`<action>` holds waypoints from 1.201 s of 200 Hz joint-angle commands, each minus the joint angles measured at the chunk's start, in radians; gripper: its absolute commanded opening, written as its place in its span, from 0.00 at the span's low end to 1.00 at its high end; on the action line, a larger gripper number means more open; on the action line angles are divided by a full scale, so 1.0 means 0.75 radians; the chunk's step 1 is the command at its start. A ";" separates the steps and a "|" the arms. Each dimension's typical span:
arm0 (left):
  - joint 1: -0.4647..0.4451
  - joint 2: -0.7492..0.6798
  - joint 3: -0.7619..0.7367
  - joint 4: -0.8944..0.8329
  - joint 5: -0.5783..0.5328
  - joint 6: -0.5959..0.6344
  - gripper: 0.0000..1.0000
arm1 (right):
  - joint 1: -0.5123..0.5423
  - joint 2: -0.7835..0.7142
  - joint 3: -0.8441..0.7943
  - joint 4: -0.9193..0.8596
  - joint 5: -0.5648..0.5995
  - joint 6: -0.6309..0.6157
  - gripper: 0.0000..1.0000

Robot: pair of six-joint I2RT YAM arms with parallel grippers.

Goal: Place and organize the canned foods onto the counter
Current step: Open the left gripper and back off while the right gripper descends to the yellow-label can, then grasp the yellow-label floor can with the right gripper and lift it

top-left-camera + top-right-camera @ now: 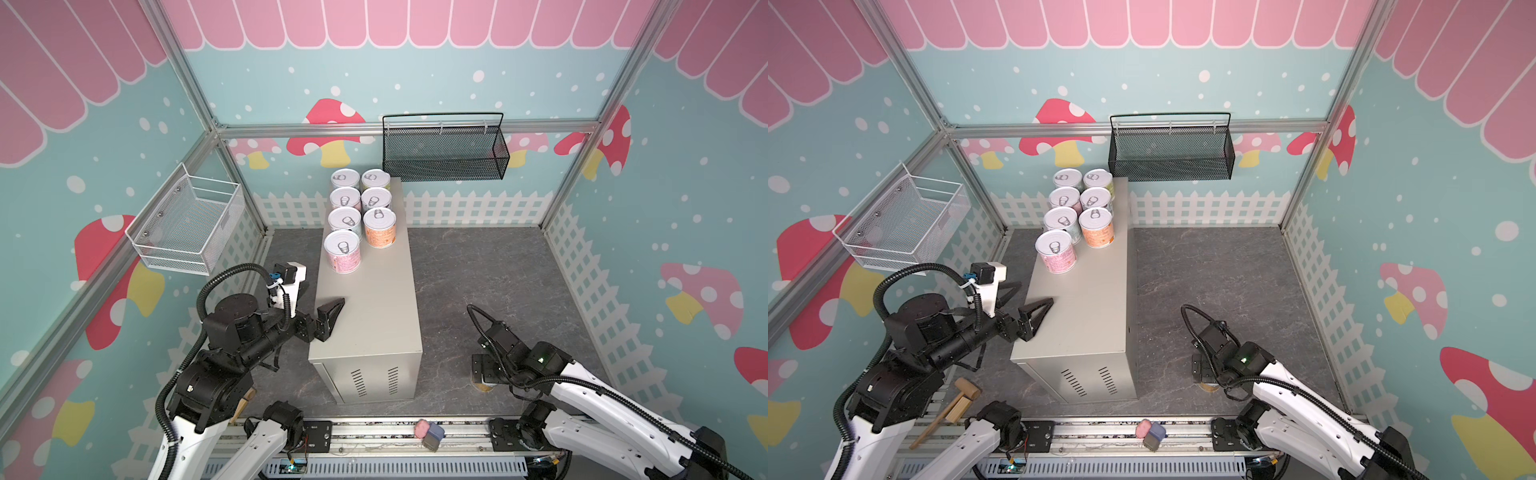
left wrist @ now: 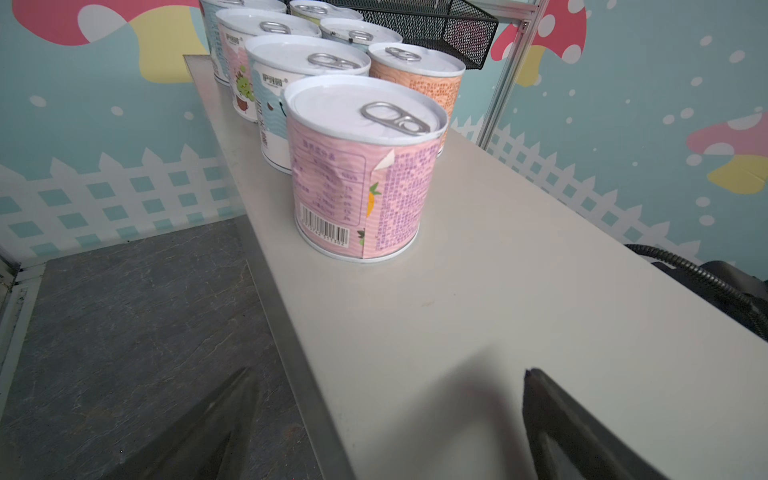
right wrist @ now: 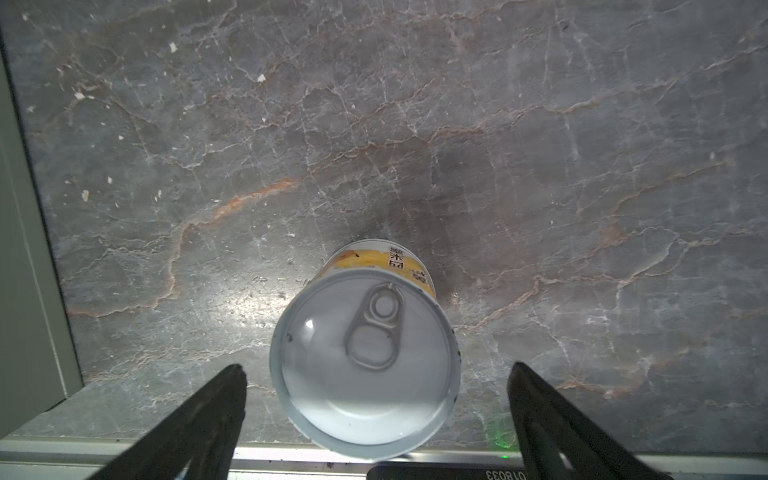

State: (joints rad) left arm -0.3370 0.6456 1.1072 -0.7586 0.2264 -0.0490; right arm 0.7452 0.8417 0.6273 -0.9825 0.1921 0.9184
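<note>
- The right end effector [image 3: 376,368] was spread wide and gripping nothing. Its two black fingers [image 3: 208,415] sat on either side of the yellow can [image 3: 365,332] with a clear gap each side, so no contact as far as I could see.
- That yellow can stood upright on the dark marbled floor [image 3: 374,124], pull-tab up, well apart from the rest. The label had black Chinese characters, too squashed for me to read.
- A black part [image 3: 449,473] at the edge of the right wrist view carried an upside-down number, something like 018033.
- The left end effector [image 2: 388,372] was also wide open and empty, with one finger over the tabletop [image 1: 374,311] and the other off its edge above the floor. It was near the pink can but not touching it.
- The pink can [image 2: 361,174] was the closest one. It had a barcode, tiny purple print I couldn't make out, a little carrot picture, and a label corner peeling up.
- Behind it was a light blue can [image 2: 274,108] with a small logo, too blurry to read. An orange can [image 2: 419,79] covered in fine print stood beside that.
- In both top views, seven cans [image 1: 345,198] stood upright at the far end of the tabletop in two tight rows, four on the left and three on the right.
</note>
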 commanded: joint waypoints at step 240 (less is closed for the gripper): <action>0.210 0.319 0.268 0.049 -0.283 -0.122 0.99 | -0.002 0.154 0.011 0.239 -0.038 -0.056 0.71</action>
State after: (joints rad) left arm -0.2062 0.8703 1.2781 -0.7494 -0.0177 -0.1310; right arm 0.7452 0.9691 0.5995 -0.8383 0.1318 0.8829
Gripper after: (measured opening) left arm 0.994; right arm 0.761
